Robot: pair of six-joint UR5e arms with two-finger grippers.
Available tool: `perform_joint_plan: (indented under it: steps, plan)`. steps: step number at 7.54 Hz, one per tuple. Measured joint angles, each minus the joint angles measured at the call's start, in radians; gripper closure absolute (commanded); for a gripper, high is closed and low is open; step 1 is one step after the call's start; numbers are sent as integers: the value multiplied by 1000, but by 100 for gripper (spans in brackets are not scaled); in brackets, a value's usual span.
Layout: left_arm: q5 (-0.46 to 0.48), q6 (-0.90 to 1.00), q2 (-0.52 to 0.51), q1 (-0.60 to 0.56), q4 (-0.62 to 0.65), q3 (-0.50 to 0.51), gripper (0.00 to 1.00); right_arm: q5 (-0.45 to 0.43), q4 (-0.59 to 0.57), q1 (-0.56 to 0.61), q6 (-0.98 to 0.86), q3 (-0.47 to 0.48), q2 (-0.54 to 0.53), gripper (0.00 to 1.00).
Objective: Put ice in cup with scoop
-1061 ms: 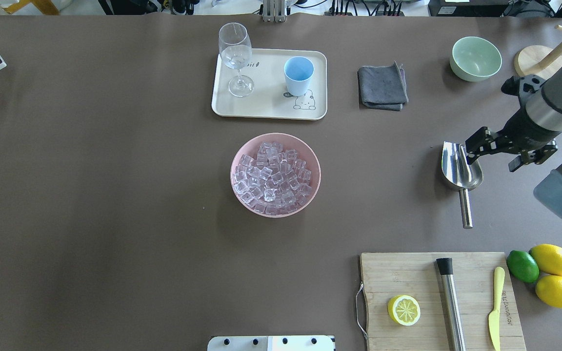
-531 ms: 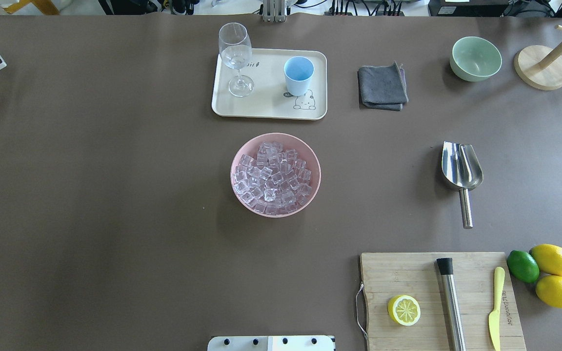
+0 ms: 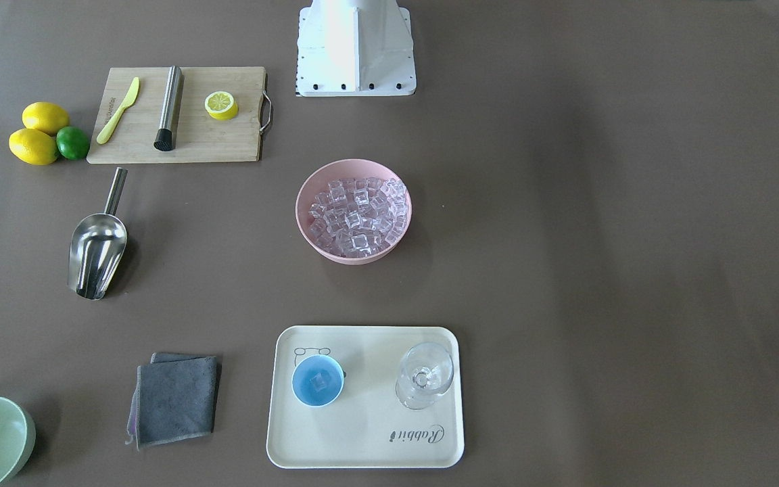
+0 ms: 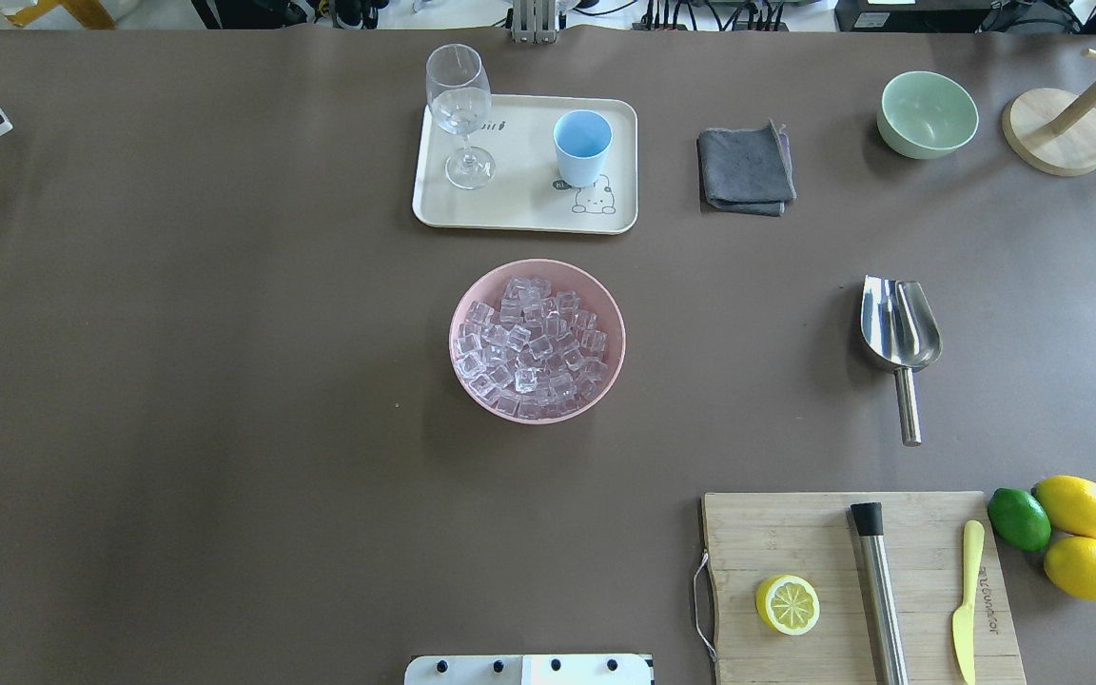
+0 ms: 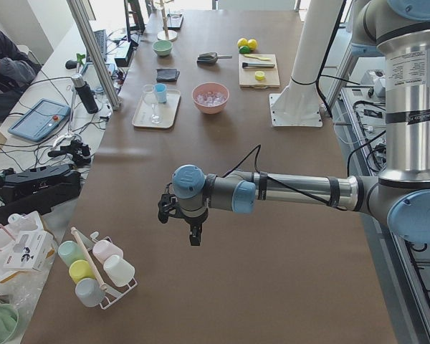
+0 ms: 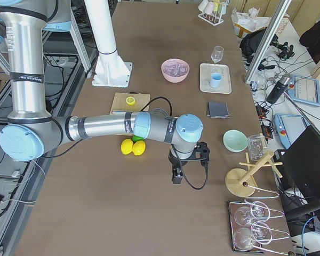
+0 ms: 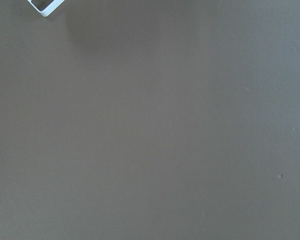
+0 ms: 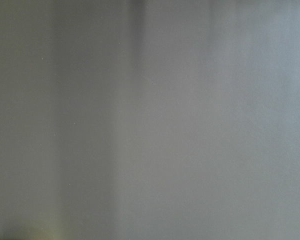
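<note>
The cream rectangular plastic tray (image 3: 335, 443) carries the script word "Rabbit" in dark letters near one corner; it reads upside down in the front-facing view. The rectangular wooden cutting board (image 4: 795, 533) has a short printed line beside the pale yellow knife (image 4: 966, 590), too small to read.

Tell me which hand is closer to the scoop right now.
Right. The right hand hangs just beyond the lemons, at the scoop's end of the table. The left hand is at the opposite end, by the cup rack.
</note>
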Motion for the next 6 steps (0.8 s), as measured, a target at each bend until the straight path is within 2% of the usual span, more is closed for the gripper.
perform_joint_plan:
  steps: [6]
  plan:
    - [-1, -1, -4, 2, -3, 14, 2, 5, 93, 3, -4, -70, -21, 0]
